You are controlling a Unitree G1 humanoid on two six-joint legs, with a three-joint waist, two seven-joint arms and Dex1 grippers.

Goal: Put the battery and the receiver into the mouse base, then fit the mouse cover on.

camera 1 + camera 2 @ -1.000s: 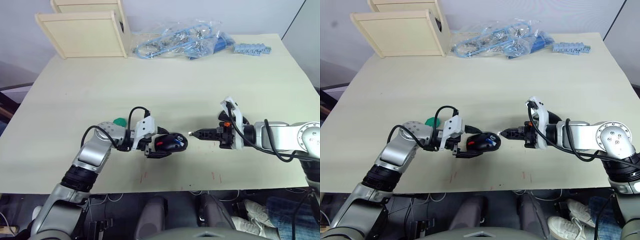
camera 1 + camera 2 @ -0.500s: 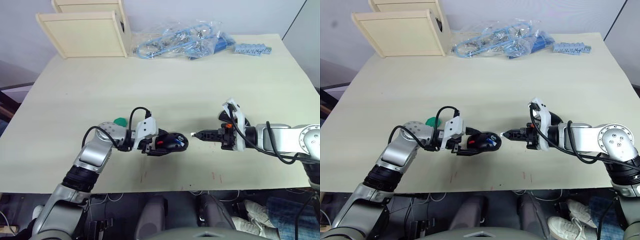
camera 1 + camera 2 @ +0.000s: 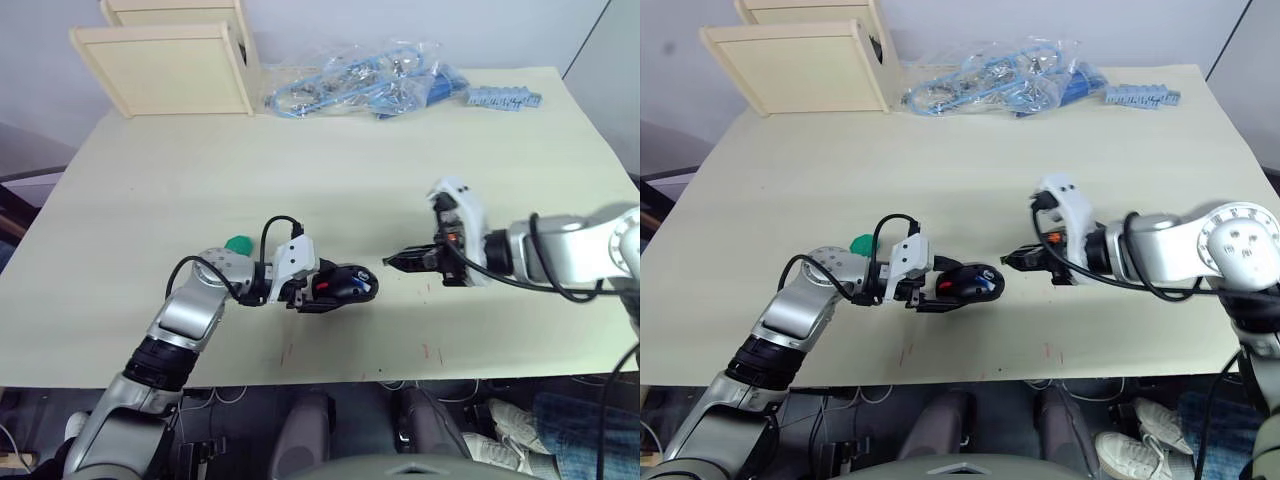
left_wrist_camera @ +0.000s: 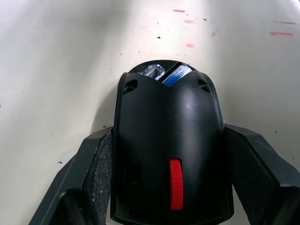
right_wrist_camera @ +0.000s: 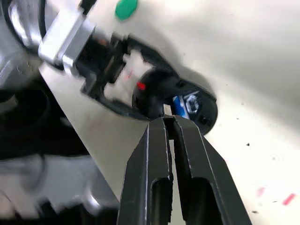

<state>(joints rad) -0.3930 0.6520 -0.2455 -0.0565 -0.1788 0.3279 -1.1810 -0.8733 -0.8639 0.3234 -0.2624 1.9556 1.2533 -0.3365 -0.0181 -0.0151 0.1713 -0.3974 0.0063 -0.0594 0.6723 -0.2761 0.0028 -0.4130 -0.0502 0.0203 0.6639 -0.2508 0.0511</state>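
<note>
The black mouse base [image 3: 340,286] with its red wheel lies on the table, and my left gripper [image 3: 322,288] is shut on its sides. The blue and silver battery [image 4: 176,74] sits in the open compartment at the base's far end. My right gripper [image 3: 390,261] hovers just right of that end, tilted down toward it. Its fingers [image 5: 159,140] are shut on the tiny receiver [image 5: 167,110], which pokes out at their tips close to the compartment. The mouse cover is out of view.
A round green disc [image 3: 238,243] lies just behind my left wrist. At the table's back stand a wooden box [image 3: 170,65], a plastic bag of blue cables [image 3: 360,80] and a row of blue parts [image 3: 505,98].
My right wrist has risen and swung back, so the gripper now slants down at the mouse base; its tip stays beside the compartment. The left gripper has closed on the base's sides, and the base has hardly moved.
</note>
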